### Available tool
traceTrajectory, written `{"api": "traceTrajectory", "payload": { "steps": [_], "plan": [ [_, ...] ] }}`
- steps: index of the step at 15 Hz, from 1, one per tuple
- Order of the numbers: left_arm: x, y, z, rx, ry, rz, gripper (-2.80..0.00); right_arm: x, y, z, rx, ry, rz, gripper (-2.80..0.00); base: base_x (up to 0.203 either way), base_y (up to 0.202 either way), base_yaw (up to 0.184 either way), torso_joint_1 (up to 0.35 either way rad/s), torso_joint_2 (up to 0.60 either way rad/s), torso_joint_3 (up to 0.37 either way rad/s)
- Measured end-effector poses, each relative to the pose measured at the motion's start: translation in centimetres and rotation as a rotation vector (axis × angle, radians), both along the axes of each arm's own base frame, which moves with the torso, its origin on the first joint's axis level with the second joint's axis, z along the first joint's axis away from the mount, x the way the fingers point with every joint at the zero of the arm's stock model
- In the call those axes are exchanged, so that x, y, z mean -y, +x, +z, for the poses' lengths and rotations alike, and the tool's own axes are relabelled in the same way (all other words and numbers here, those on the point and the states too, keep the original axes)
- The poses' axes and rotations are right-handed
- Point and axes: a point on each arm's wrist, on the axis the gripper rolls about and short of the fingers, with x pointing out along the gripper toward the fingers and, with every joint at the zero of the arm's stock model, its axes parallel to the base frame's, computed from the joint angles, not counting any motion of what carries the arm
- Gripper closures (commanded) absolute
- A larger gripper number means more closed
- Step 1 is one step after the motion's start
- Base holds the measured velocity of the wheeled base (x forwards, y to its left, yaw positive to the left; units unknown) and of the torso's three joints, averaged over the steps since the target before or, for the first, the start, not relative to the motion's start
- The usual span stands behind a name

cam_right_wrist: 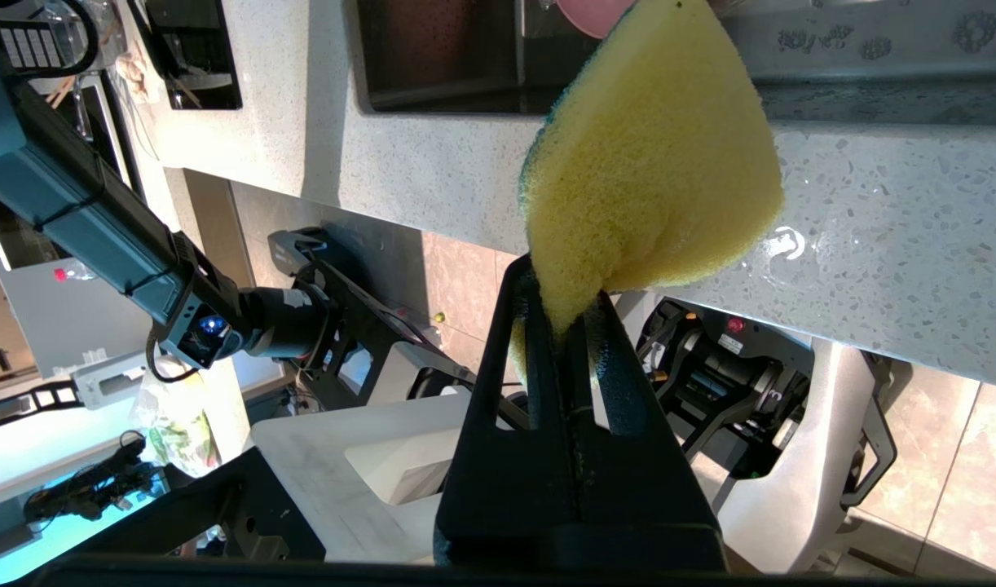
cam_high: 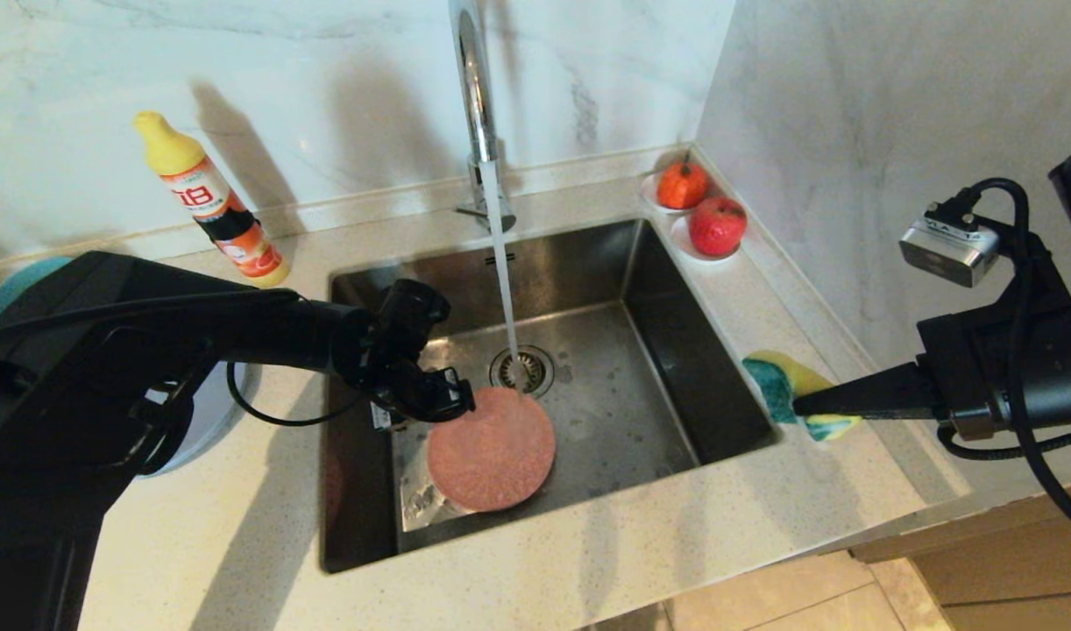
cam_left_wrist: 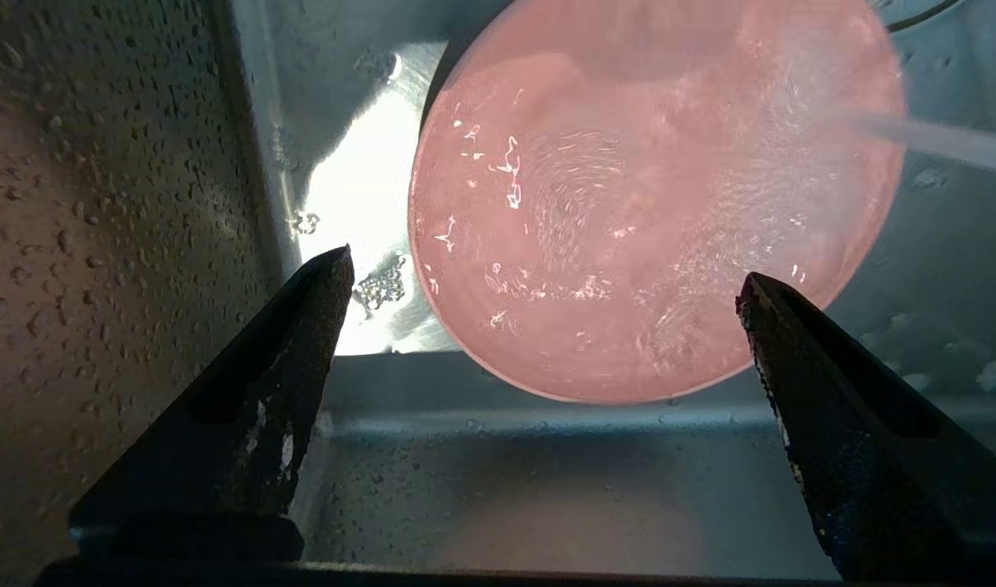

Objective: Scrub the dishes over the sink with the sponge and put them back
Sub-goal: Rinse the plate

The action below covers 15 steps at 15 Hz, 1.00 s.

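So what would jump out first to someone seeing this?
The pink plate lying in the sink, water from the tap running onto it near the rim. The open left gripper hangs over it; the right gripper pinches the sponge above the counter.

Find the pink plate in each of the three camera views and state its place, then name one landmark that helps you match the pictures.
Head view: the pink plate lies in the sink, just before the drain.
Left wrist view: it fills the upper middle, beyond the open left gripper.
Right wrist view: only a sliver shows at the top edge, beside the sponge.
Shared landmark: the steel sink.
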Motion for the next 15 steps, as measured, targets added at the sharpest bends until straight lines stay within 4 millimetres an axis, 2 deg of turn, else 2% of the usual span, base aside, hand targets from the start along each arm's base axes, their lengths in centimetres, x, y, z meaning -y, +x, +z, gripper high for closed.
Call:
{"api": "traceTrajectory", "payload": {
  "steps": [5,15],
  "plan": [
    [0.06,0.19,-0.78,-0.015,0.006,-0.001,-2.8,0.03,0.06,-0.04,-0.001,-0.001,-0.002,0.0,0.0,0.0,0.0,0.0,0.0,0.0],
    [0.12,0.33,-0.38,-0.002,-0.007,0.006,-2.8,0.08,-0.08,0.11,0.004,0.001,-0.002,0.0,0.0,0.0,0.0,0.0,0.0,0.0]
  ]
}}
